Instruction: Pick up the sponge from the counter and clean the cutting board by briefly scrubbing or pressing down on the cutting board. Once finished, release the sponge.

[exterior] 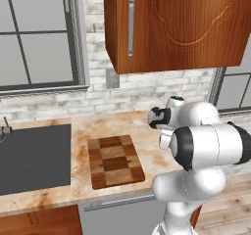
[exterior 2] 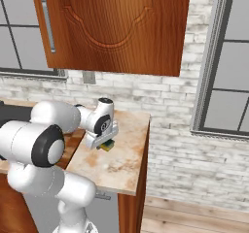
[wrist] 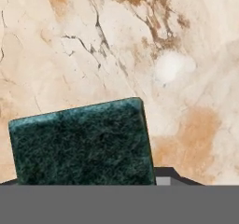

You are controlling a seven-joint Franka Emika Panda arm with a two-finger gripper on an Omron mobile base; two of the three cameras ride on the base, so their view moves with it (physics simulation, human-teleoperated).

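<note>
Mottled counter (exterior 2: 121, 166) near right edge, tool (exterior 2: 104, 144) clamping sponge (exterior 2: 108, 145)

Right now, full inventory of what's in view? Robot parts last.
Yellow block sponge with dark green top: 1, yellow and green, held in the gripper, right of the board.
Checkered wooden cutting board: 1, light and dark brown, flat on the counter between sink and arm.
Mottled beige-and-orange stone counter: 1, runs under the windows, ends at the right.
Dark grey sink basin: 1, set in the counter at the left.
Wooden wall cabinet with metal handle: 1, reddish brown, above the counter.
Grey-framed windows: 2, either side of the cabinet.
White brick wall: behind the counter.
White arm with dark joints: 1, reaching over the counter.
Gripper: 1, holding the sponge.
</note>
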